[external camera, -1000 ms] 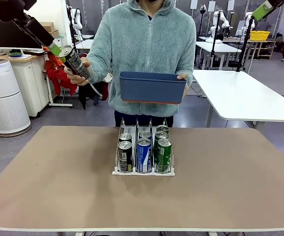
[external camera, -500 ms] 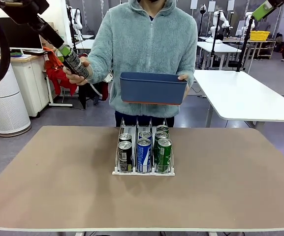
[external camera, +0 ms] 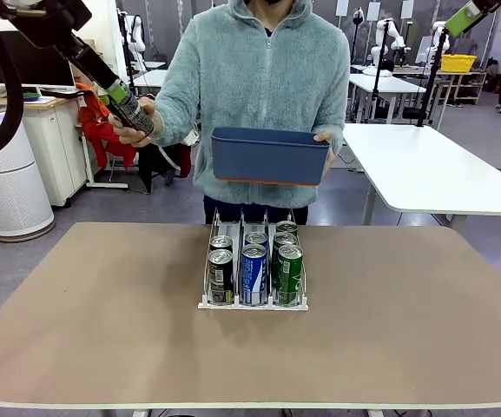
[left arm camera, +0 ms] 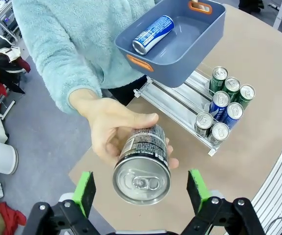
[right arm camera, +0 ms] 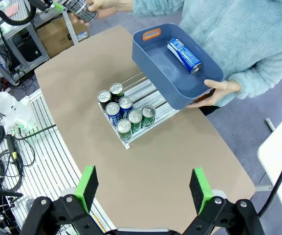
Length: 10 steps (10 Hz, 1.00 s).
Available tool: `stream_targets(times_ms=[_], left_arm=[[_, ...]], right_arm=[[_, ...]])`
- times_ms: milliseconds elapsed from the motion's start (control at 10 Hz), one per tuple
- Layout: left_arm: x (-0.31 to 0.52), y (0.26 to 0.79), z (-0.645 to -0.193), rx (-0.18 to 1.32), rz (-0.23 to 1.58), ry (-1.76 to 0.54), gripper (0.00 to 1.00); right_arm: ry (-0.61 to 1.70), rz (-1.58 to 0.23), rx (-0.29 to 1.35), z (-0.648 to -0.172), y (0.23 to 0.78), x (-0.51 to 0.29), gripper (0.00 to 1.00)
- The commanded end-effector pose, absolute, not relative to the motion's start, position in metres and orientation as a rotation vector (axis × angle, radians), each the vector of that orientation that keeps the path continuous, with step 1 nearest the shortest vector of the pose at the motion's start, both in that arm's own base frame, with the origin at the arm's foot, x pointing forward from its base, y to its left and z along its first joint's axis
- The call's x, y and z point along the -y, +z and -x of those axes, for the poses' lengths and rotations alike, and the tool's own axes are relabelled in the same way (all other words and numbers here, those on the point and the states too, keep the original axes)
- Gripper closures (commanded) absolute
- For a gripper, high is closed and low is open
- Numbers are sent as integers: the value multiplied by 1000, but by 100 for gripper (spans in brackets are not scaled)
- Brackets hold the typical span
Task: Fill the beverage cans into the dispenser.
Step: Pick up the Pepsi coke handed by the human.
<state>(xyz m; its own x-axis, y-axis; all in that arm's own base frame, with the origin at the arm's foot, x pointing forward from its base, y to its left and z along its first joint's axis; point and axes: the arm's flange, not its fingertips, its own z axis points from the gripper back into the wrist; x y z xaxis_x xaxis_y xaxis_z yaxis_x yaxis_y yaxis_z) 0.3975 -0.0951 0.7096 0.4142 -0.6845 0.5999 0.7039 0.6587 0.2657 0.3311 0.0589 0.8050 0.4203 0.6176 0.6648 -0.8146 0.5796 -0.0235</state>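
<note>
**Status: loading partly complete.**

1. The dispenser (external camera: pixel 253 303) stands on the bench (external camera: pixel 94 330), midway between the left and right edges and nearer the far edge. It holds seven cans (external camera: pixel 254 261): two dark in the left lane, two blue in the middle, three green in the right. Free rail length shows behind the cans.
2. At least two cans remain. A dark can (left arm camera: pixel 141 166) is held out in the person's hand (left arm camera: pixel 114 127), raised beyond the far-left corner of the bench. A blue can (left arm camera: pixel 153 34) lies in the dark-blue bin (left arm camera: pixel 180 58), which the person's other hand (external camera: pixel 322 143) holds above the far edge.
3. The left pincer (left arm camera: pixel 141 181) is spread wide, its green pads (left arm camera: pixel 85 188) flanking the dark can. No pad contact is visible.
4. The right pincer (right arm camera: pixel 144 183) is spread wide and empty, high above the bench.

Judged step: handover of the dark can; insertion is not yet done.
</note>
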Motion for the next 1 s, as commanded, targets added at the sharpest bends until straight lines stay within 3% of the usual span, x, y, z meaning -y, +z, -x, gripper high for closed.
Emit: stream_targets(times_ms=[0, 900], left_arm=[[92, 704, -407, 755, 69, -857, 0], [93, 682, -421, 740, 121, -851, 0]], right_arm=[[908, -325, 678, -328, 801, -60, 0], [908, -325, 678, -328, 801, -60, 0]])
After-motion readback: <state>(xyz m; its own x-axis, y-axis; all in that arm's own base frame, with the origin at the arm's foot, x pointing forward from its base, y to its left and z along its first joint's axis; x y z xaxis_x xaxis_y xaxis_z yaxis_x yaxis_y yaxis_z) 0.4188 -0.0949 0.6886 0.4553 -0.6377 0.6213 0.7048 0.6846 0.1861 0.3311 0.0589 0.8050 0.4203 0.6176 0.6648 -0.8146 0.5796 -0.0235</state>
